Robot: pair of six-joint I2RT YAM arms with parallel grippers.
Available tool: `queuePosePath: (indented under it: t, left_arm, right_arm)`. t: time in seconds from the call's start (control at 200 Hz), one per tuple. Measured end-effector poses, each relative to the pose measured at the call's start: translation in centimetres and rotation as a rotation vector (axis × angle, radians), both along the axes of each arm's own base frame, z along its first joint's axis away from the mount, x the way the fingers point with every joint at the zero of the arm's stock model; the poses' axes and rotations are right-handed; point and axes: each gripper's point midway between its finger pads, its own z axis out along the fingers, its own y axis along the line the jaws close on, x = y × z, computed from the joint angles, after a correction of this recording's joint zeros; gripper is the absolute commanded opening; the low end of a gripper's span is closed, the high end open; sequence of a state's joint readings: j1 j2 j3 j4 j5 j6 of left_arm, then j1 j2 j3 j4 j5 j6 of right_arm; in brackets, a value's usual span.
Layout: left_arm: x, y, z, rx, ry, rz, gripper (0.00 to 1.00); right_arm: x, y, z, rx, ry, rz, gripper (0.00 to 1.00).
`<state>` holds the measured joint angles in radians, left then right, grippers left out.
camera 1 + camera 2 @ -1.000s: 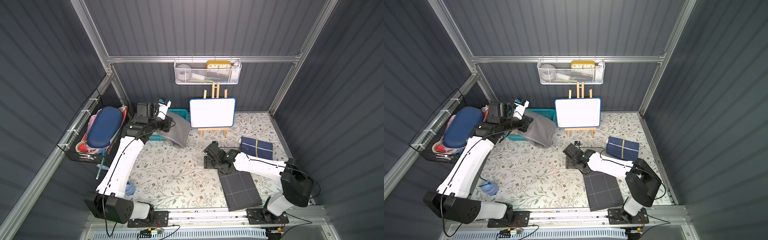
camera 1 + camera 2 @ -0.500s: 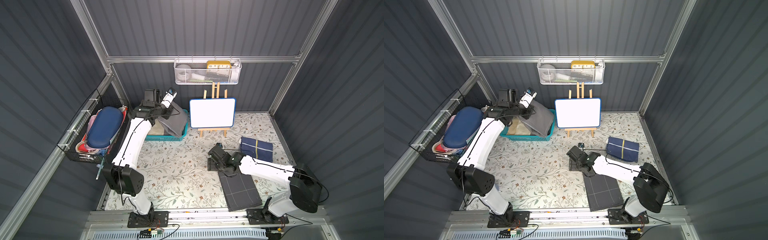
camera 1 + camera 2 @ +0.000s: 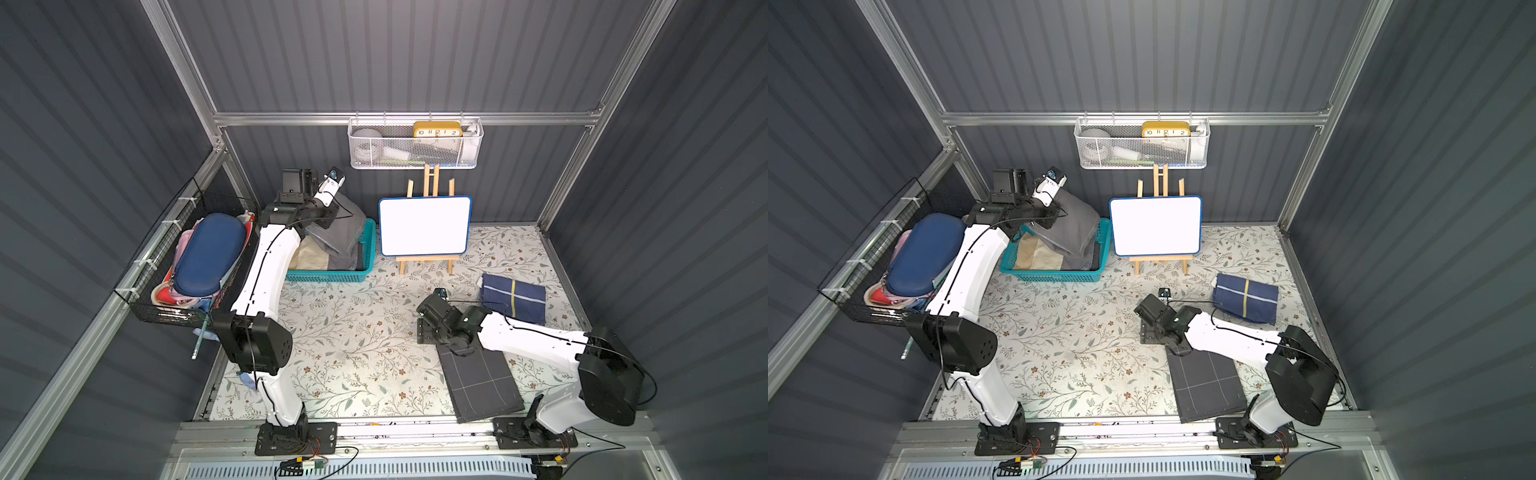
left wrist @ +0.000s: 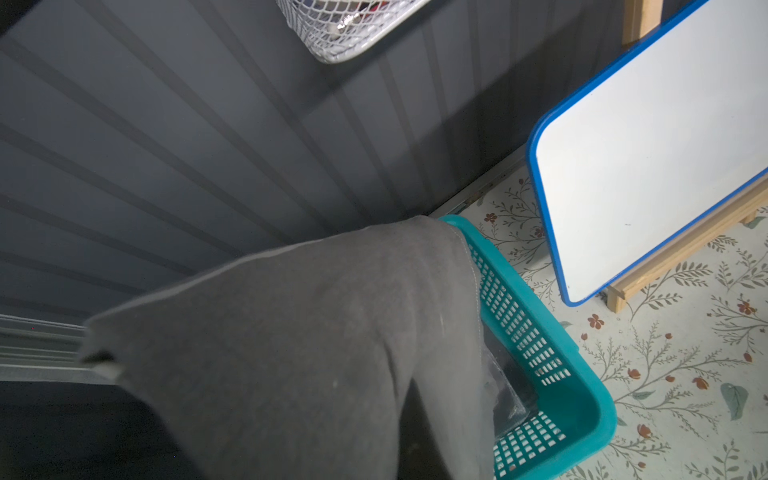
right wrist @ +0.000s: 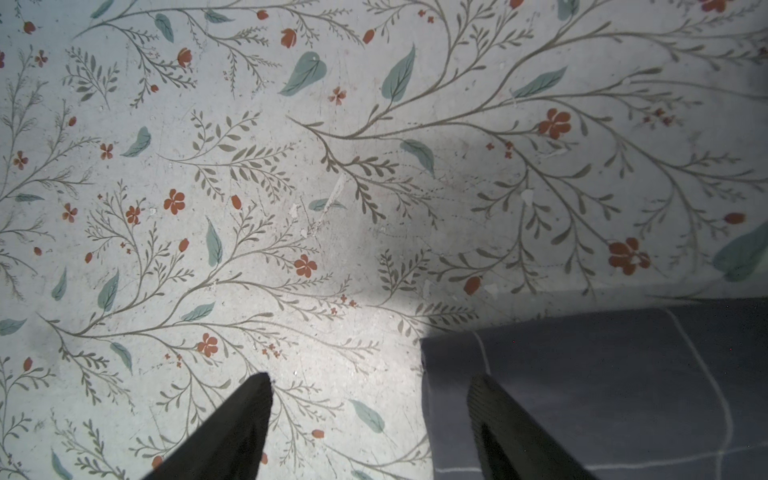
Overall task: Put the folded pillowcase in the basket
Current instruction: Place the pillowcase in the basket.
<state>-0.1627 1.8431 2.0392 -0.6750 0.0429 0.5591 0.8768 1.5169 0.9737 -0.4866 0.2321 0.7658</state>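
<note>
Grey pillowcase hangs from left claw, clamped tight on it; lower end inside teal basket. Empty right claw part open, low over worktop, at edge of dark grid cloth.

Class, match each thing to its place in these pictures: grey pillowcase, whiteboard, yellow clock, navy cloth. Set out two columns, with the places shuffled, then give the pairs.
Things
1. grey pillowcase
2. whiteboard
3. yellow clock
4. navy cloth

Places
A. in the mesh rack
B. folded on the table
C. hanging into the basket
D. on the easel

Pairs: 1-C, 2-D, 3-A, 4-B
</note>
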Motion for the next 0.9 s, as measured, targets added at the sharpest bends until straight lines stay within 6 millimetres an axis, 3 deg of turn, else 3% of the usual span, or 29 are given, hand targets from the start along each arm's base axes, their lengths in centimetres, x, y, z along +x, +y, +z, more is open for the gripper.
queuePosePath:
  t: [0.325, 0.515, 0.755, 0.9]
  left_arm:
    - [0.1, -0.1, -1.1, -0.064, 0.046, -0.033, 0.00]
    - [0.7, 1.0, -4.6, -0.103, 0.144, -0.017, 0.00]
    - [0.9, 0.6, -8.1, -0.178, 0.252, -0.039, 0.00]
    - [2.0, 2.5, -10.7, -0.188, 0.302, 0.016, 0.00]
  right_arm:
    - [0.1, -0.1, 0.0, -0.003, -0.003, -0.002, 0.80]
    - [0.0, -0.1, 0.0, -0.004, -0.002, -0.003, 0.80]
    - [0.0, -0.1, -0.4, -0.012, 0.006, -0.004, 0.80]
    - [0.0, -0.1, -0.7, -0.018, 0.012, -0.005, 0.80]
